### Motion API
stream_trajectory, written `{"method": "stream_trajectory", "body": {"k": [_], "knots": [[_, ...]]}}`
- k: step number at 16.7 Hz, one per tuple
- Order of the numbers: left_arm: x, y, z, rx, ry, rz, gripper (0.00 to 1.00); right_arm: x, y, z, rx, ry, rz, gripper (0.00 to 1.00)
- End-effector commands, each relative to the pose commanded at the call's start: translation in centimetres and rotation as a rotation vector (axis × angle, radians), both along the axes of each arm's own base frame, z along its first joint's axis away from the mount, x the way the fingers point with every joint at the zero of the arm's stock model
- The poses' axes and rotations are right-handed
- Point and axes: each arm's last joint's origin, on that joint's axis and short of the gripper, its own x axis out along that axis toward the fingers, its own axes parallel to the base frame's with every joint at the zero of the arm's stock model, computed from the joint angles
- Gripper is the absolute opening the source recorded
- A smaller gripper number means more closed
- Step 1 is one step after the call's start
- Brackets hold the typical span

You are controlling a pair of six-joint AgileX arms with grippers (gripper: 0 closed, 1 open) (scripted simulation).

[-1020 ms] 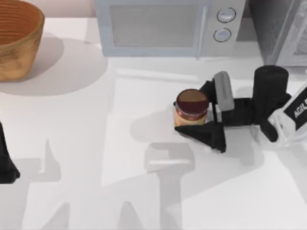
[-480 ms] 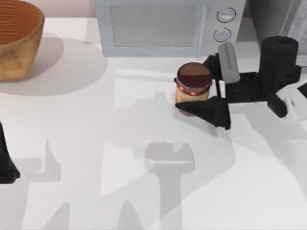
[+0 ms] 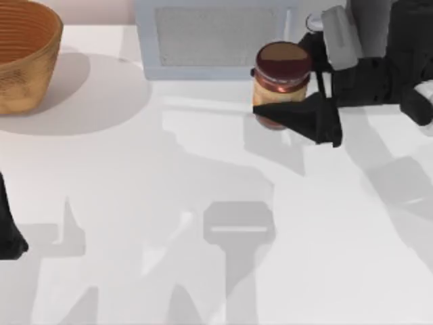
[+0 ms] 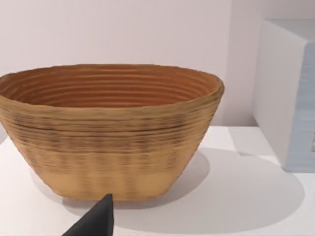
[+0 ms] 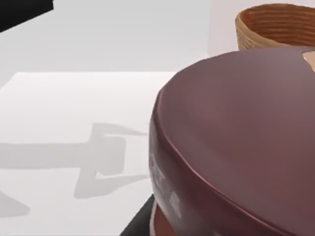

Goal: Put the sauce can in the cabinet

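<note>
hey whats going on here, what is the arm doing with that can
The right tool is shut on the sauce can and holds it upright in front of the microwave, near its right end. The cabinet sits at the back right corner, so the can is not in it yet. The left tool is parked at the table's left edge, near the wicker basket.

Two black AgileX arms are showing matte, dark bodies over the white table.

The right gripper (image 3: 298, 91) is showing black wedge-shaped fingers that taper to points, with a pale grey rounded block sitting on top of its black wrist housing; behind it a thick black cylindrical link is leading to a white segment at the frame's edge. The left arm (image 3: 8, 227) is appearing as a plain black shape, and its black pointed fingertip (image 4: 96, 220) is showing in the left wrist view.
</note>
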Motion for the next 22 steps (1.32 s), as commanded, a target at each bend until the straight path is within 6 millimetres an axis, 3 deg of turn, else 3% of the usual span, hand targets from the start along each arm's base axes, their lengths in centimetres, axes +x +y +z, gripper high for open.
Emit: {"method": "stream_trajectory", "body": {"k": [5, 9, 14, 18, 22], "knots": [[0.0, 0.0, 0.0, 0.0, 0.0, 0.0, 1.0, -0.2, -0.1, -0.1, -0.004, 0.009, -0.007, 0.0], [0.0, 0.0, 0.0, 0.0, 0.0, 0.0, 1.0, -2.9, -0.7, 0.9, -0.044, 0.065, -0.085, 0.0], [0.0, 0.0, 0.0, 0.0, 0.0, 0.0, 1.0, -8.2, -2.6, 4.4, -0.085, 0.052, -0.254, 0.0], [0.0, 0.0, 0.0, 0.0, 0.0, 0.0, 1.0, -14.3, -6.0, 7.9, -0.086, -0.031, -0.516, 0.0], [0.0, 0.0, 0.0, 0.0, 0.0, 0.0, 1.0, -20.9, -9.8, 7.8, -0.06, -0.066, -0.883, 0.0]]}}
